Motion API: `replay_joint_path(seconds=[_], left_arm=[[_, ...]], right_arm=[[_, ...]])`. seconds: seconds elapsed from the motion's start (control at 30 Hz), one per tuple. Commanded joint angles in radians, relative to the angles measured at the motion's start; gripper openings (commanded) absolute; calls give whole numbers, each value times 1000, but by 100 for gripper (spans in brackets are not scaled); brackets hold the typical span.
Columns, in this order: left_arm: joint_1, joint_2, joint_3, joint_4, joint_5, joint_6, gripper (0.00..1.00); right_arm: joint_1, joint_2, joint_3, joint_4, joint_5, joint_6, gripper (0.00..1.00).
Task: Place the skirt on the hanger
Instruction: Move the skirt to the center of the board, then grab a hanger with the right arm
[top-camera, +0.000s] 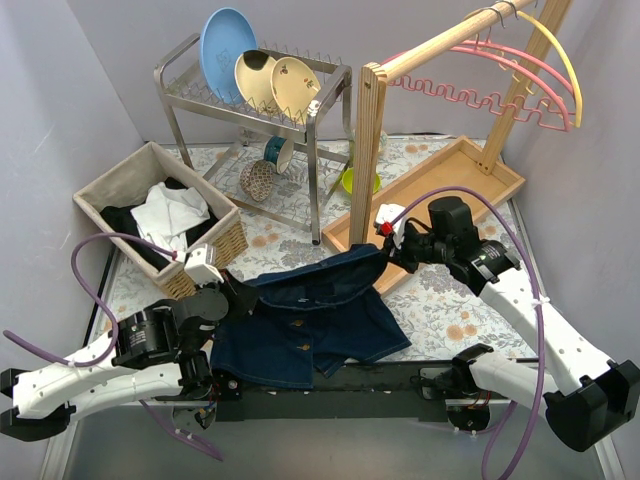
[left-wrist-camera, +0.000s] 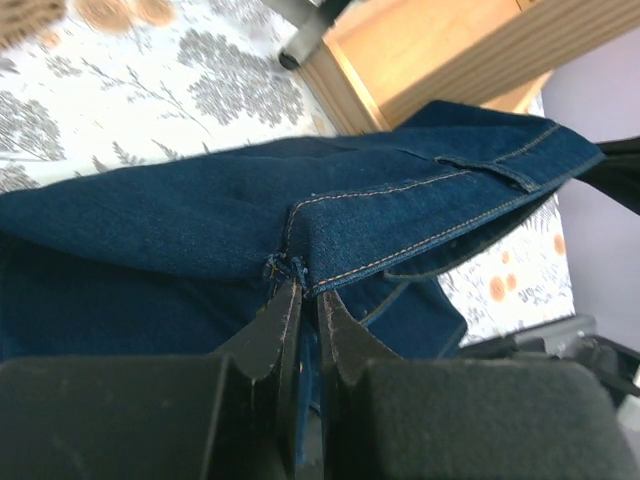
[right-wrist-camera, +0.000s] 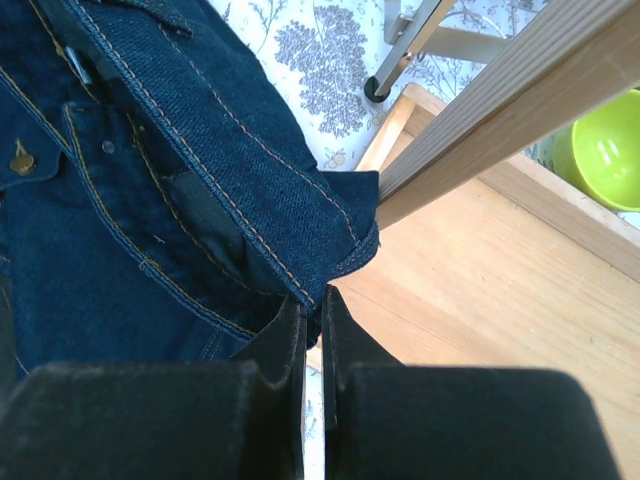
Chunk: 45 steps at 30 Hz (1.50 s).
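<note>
Nearest to me, the denim skirt (top-camera: 310, 320) is lying spread on the flowered bench (top-camera: 450, 310) between my two arms, with its hem toward the near edge.

To the left and a little farther, a wicker basket (top-camera: 215, 245) is holding a white cloth (top-camera: 172, 212) lying on top of a black cloth (top-camera: 125, 222). On the right, a shallow wooden tray (top-camera: 440, 180) is serving as the foot of a wooden rail stand, and a green bowl (right-wrist-camera: 600, 150) is sitting just beyond its left wall. At the far side, a metal dish rack (top-camera: 200, 95) is carrying a blue plate (top-camera: 227, 40) and two cream plates (top-camera: 255, 78) standing on edge. A pink hanger (top-camera: 500, 60) and a yellow hanger (top-camera: 555, 50) are hanging from the rail at the far right.

My left arm is reaching in low from the near left. My left fingers (left-wrist-camera: 280, 320) are squeezing almost fully together on a stitched fold at the skirt's left end. My right arm is bending in from the near right toward the tray's near corner. My right fingers (right-wrist-camera: 290, 330) are pinching nearly closed on the waistband's right corner, just beside the stand's upright post (right-wrist-camera: 500, 110).
</note>
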Motion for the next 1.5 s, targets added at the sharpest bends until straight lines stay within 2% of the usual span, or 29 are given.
replay_joint_path(seconds=[0.0,0.17,0.23,0.27,0.37,0.4,0.47,0.53,0.57,0.6,0.63,0.77,0.83,0.9,1.07,1.17,1.23,1.27,1.3,1.33,1.37,1.4,1.47], left_arm=[[8,12,61,-131,55,-37,0],[10,85,78,-200,271,-91,0],[10,104,61,-208,340,-96,1],[10,108,53,-205,362,-91,7],[10,134,26,-196,432,-79,13],[10,140,4,-174,455,-73,23],[10,176,-10,-160,532,-56,25],[10,217,-5,-165,560,-42,35],[10,228,10,-179,563,-36,42],[10,234,27,-202,563,-30,52],[10,239,71,-209,560,-16,55],[10,246,208,-220,471,47,61],[10,252,254,-200,381,99,73],[10,251,286,-128,321,203,81],[11,239,251,124,144,427,91],[20,283,245,172,63,519,97],[92,312,231,205,98,576,98],[143,315,222,253,197,599,98],[275,317,198,280,266,619,98],[349,329,187,304,337,649,98],[422,338,182,344,474,657,98],[533,351,179,359,529,657,98],[600,384,176,404,618,662,98]], right_arm=[[-37,-22,7,-100,80,-129,1],[-37,-68,-68,-269,74,-344,1],[-37,-92,-117,-289,68,-370,2],[-37,-98,-131,-296,70,-376,3],[-37,-94,-148,-306,63,-386,9],[-37,-91,-147,-325,54,-399,13],[-37,-77,-136,-349,34,-410,35],[-37,-65,-110,-411,27,-429,53],[-37,-63,-72,-430,25,-430,59],[-37,-68,-52,-468,24,-430,63],[-38,-74,-35,-481,22,-432,68],[-40,-123,49,-455,81,-364,77],[-52,-143,121,-386,131,-280,80],[-73,-143,227,-353,172,-239,82],[-199,-63,460,-235,261,-75,86],[-358,24,589,-194,216,-19,88],[-534,78,693,-197,78,7,87],[-588,127,730,-201,24,18,86],[-662,147,758,-203,-27,30,86],[-678,170,822,-208,-85,32,86],[-681,217,864,-220,-101,30,86],[-681,243,907,-255,-122,22,86],[-681,334,1081,-292,-156,21,86]])
